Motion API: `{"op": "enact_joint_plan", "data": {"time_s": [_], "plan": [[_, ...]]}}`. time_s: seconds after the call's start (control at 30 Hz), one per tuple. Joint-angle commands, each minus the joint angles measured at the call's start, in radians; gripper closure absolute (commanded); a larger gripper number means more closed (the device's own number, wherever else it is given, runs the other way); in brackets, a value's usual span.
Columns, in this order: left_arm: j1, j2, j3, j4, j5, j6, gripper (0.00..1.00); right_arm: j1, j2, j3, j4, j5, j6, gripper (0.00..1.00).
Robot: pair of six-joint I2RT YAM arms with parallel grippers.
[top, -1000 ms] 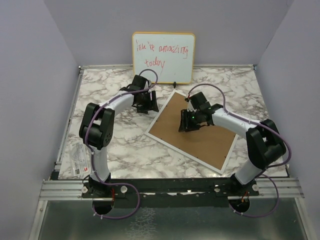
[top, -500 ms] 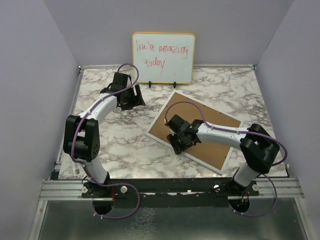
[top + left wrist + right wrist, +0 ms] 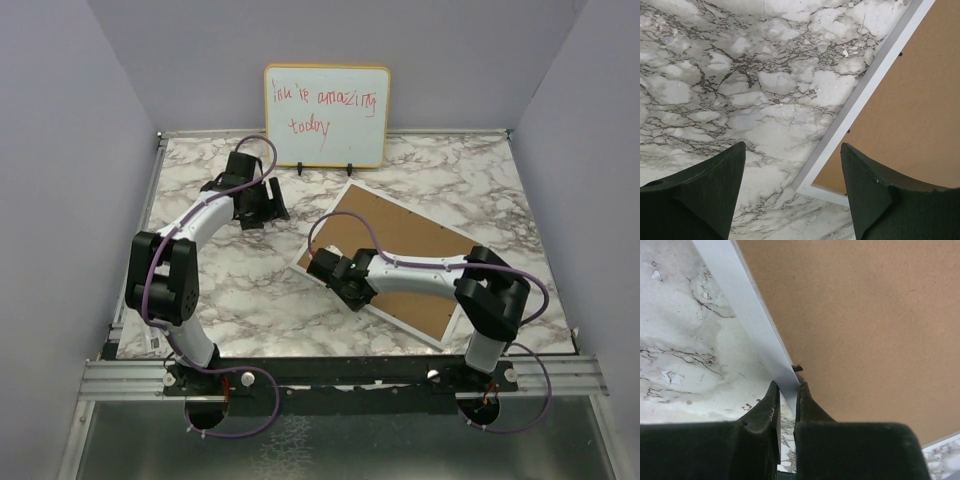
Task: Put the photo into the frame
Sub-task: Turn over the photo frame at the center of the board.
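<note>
The right pincer (image 3: 788, 386) is drawn down to a narrow slit. Its two fingers sit either side of the white rim of the frame (image 3: 322, 224) and nip it near the middle of the frame's long front side. A small black tab (image 3: 797, 368) shows at the rim just beyond the fingertips. The frame, one only, lies flat and askew on the marble table (image 3: 250, 295), back side up, right of centre. Inside its rim sits one brown backing board (image 3: 395, 228), filling it edge to edge. Farther off, the left pincer (image 3: 792, 147) hangs wide open above the marble, with one corner of the frame below and between its fingers, apart from them. At the back wall one whiteboard (image 3: 325, 115) with red handwriting stands upright.
</note>
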Motion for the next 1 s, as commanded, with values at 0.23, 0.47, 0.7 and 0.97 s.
{"op": "enact_joint_plan", "data": {"time_s": [0.23, 0.47, 0.7, 0.97], "plan": [[0.013, -0.167, -0.173, -0.006, 0.088, -0.056, 0.01, 0.013, -0.033, 0.162, -0.063, 0.057, 0.054, 0.99], [0.007, -0.230, -0.354, 0.245, 0.316, -0.163, 0.01, 0.013, -0.052, 0.230, -0.043, -0.045, 0.033, 0.99], [-0.037, -0.212, -0.459, 0.463, 0.398, -0.278, 0.01, 0.012, -0.029, 0.287, -0.020, -0.096, 0.055, 0.99], [-0.137, -0.194, -0.545, 0.753, 0.410, -0.526, 0.15, 0.012, 0.003, 0.353, -0.018, -0.116, 0.103, 0.99]]}}
